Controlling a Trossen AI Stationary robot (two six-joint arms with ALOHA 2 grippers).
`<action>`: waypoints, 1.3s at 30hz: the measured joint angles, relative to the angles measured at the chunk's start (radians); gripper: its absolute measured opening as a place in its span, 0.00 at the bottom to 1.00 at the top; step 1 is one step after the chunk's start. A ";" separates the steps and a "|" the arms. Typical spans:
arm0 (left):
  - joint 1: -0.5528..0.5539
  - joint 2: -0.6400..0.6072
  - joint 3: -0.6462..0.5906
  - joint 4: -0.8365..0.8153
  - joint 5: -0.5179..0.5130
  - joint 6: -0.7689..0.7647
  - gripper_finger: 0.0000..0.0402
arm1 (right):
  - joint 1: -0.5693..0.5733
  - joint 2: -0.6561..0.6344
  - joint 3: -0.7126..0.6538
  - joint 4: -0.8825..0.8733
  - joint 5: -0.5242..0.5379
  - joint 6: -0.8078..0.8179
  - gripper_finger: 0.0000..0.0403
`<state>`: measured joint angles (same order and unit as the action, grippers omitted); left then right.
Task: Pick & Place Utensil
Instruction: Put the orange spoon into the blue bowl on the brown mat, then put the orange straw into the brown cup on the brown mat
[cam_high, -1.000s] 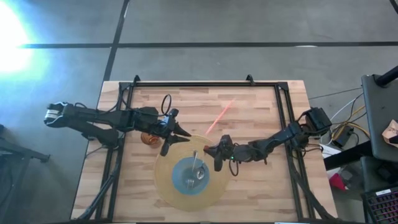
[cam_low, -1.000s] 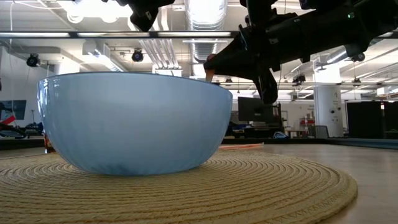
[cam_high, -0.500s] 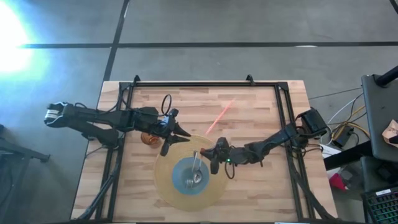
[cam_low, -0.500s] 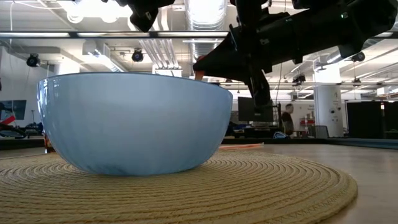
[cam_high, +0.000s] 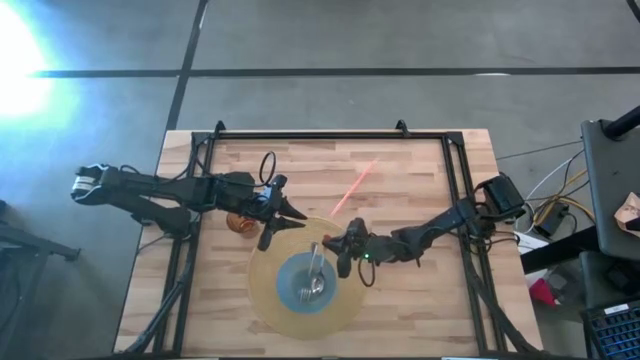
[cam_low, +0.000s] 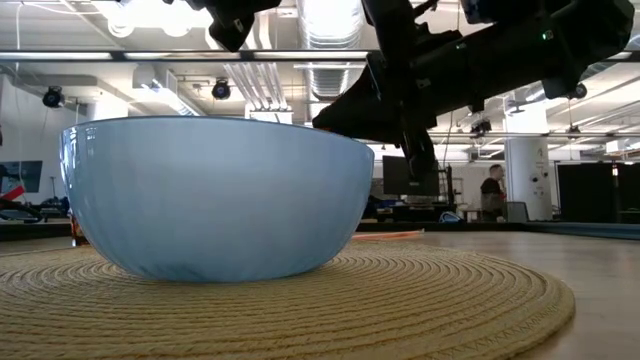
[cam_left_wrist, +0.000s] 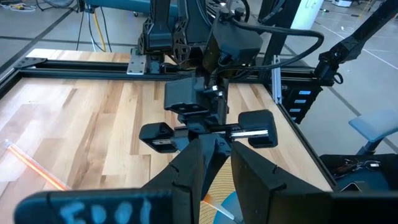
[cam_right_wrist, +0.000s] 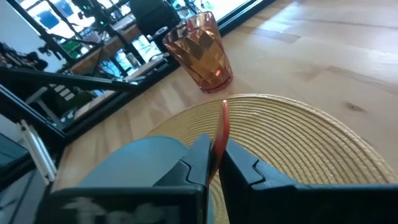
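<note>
A light-blue bowl (cam_high: 298, 292) (cam_low: 215, 195) stands on a round woven placemat (cam_high: 268, 300) (cam_low: 420, 300), with a metal fork (cam_high: 314, 262) lying in it. My right gripper (cam_high: 331, 243) (cam_right_wrist: 214, 150) hovers at the bowl's far right rim, shut on a thin red-orange utensil (cam_right_wrist: 222, 121). My left gripper (cam_high: 283, 226) (cam_left_wrist: 217, 167) waits open, raised over the placemat's far left edge. A second orange utensil (cam_high: 355, 185) lies flat on the table beyond the mat. My right gripper pinches the red-orange utensil between its two fingers, on the stretch (cam_right_wrist: 218, 142) just ahead of the fingertips. The fingers lie along it and come from the table's right, slanting down. The utensil is held up, its metal spoon end (cam_right_wrist: 224, 104) reaching down into the bowl.
An amber faceted cup (cam_high: 238, 222) (cam_right_wrist: 202, 53) stands upright on the wood just left of the placemat, under the left arm. A black frame (cam_high: 455, 180) borders the table. Bare wood lies right of the mat and along the far side.
My right gripper has moved toward the table's left and a little down, closing on the bowl's rim with the utensil still held. In the low view its orange tip has dropped out of sight behind the bowl. A person walks in the room behind.
</note>
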<state>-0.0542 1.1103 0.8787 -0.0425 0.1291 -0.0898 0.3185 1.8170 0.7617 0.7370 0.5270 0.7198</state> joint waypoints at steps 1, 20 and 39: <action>0.000 0.000 0.000 0.000 0.000 0.000 0.19 | -0.001 0.000 0.000 -0.003 0.000 -0.007 0.05; 0.000 0.000 0.000 0.000 0.000 0.000 0.19 | -0.014 0.000 -0.001 -0.056 -0.002 -0.022 0.07; 0.000 0.000 0.000 0.000 0.000 0.000 0.19 | -0.014 0.001 -0.004 -0.057 -0.011 -0.034 0.26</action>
<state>-0.0540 1.1103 0.8787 -0.0425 0.1291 -0.0895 0.3046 1.8176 0.7582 0.6802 0.5163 0.6861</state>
